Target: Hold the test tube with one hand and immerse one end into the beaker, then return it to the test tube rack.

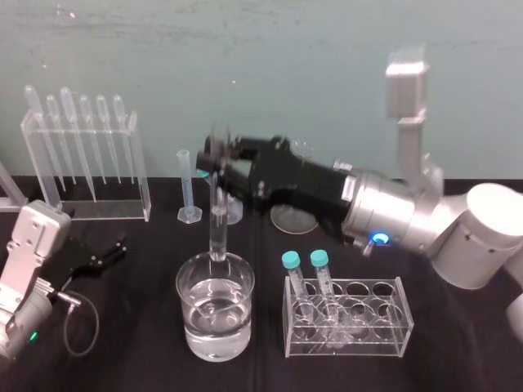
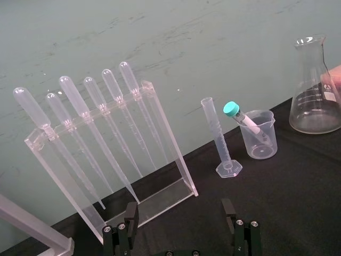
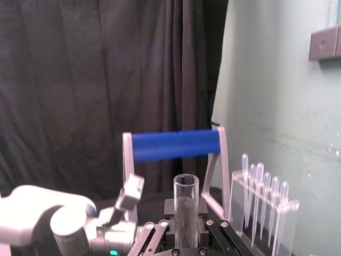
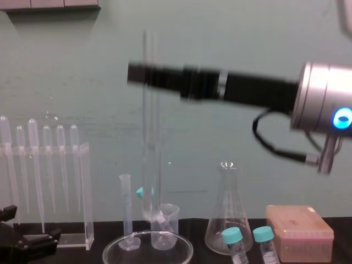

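Right end effector (image 1: 219,159), centre frame, pinching tall clear glass test tube (image 1: 218,220) upright. Tube's lower end sits above rim of wide clear glass beaker (image 1: 245,327), half full of clear liquid; it does not touch the liquid. Clear plastic test tube rack (image 1: 384,327), lower right, holds two teal-capped tubes (image 1: 292,261). Left end effector (image 1: 114,249), fingers spread, idle lower left.

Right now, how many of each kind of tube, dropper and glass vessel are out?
6 pipettes
3 teal-capped tubes
1 uncapped test tube, held in the right gripper
2 beakers: large beaker, small beaker
1 graduated cylinder
1 conical flask
Total: 14
The left gripper rests open at the left.
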